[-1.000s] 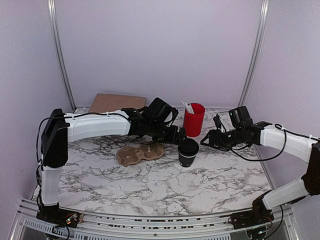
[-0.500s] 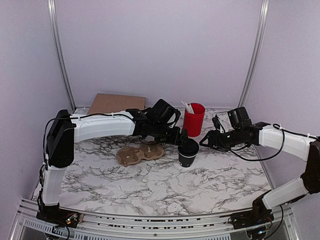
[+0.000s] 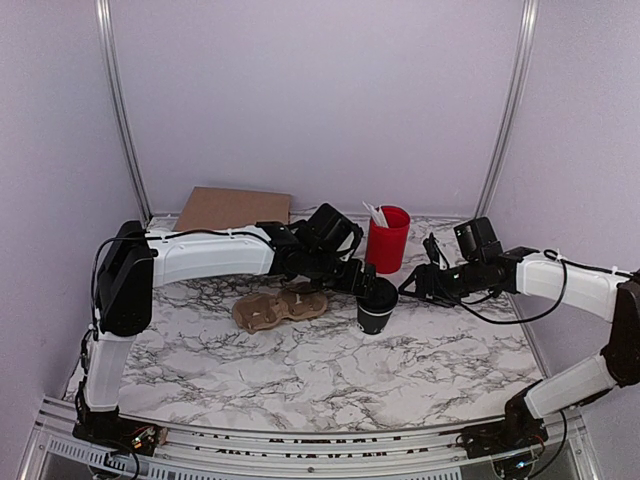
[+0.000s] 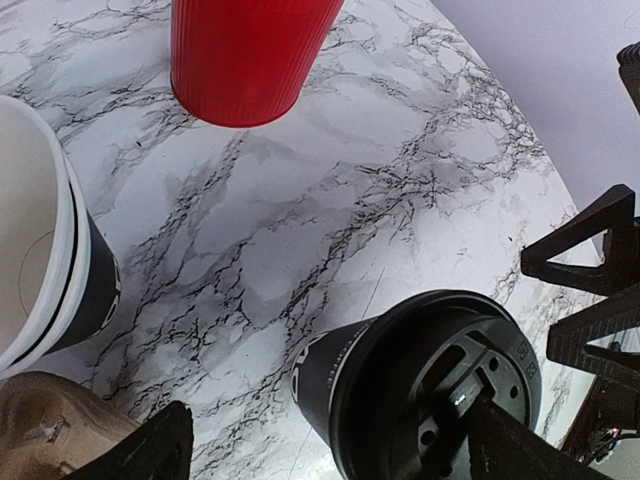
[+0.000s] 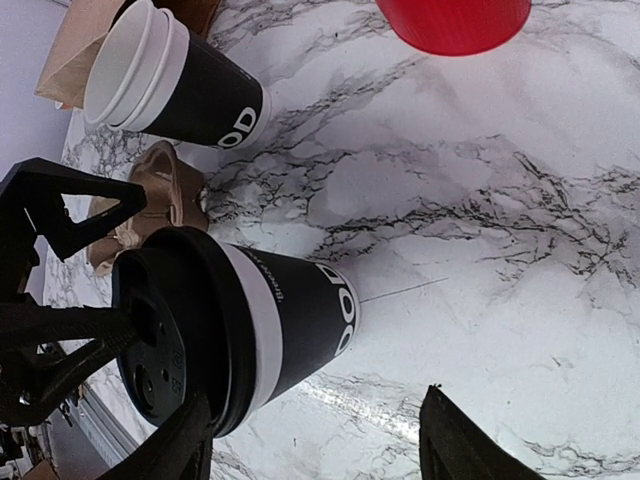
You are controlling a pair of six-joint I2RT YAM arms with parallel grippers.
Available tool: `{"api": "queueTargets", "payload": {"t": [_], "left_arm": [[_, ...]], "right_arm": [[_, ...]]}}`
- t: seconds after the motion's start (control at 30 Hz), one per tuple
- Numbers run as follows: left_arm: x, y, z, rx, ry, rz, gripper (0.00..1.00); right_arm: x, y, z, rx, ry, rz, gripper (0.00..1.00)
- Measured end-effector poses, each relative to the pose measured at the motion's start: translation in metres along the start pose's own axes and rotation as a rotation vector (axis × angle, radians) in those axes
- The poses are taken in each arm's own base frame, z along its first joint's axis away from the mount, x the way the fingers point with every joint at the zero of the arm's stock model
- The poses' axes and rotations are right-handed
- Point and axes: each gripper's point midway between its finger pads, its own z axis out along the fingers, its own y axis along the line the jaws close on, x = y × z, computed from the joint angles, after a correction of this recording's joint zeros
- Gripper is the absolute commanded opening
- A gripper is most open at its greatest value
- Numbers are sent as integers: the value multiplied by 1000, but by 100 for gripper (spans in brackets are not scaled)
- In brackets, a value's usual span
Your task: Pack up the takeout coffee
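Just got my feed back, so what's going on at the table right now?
Both arms are at the takeout coffee, which stands lidded on the table. The left gripper hangs open at its lid. The right gripper, also open, faces it from the other side. Neither grips it. The pulp carrier lies nearby.

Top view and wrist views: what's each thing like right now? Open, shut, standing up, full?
Coffee, standing up, lid on.
Cup stack, nested, no lid.
Red cup, standing up, utensils inside.
Carrier, flat on the table, empty.
Left claw, open, at the coffee's top.
Right claw, open, beside the coffee.
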Motion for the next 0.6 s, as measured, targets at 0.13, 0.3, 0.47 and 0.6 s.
{"api": "queueTargets", "payload": {"t": [0.13, 0.3, 0.47, 0.6], "left_arm": [[0, -1, 0, -2, -2, 2, 96], [0, -1, 0, -3, -2, 2, 96], [0, -1, 0, -4, -2, 2, 96], [0, -1, 0, -4, -2, 2, 96]], "right_arm": [[2, -1, 2, -3, 6, 2, 68], [1, 0, 4, -8, 7, 1, 68], [3, 1, 7, -10, 14, -2, 68], [5, 1, 9, -9, 24, -4, 68]]}}
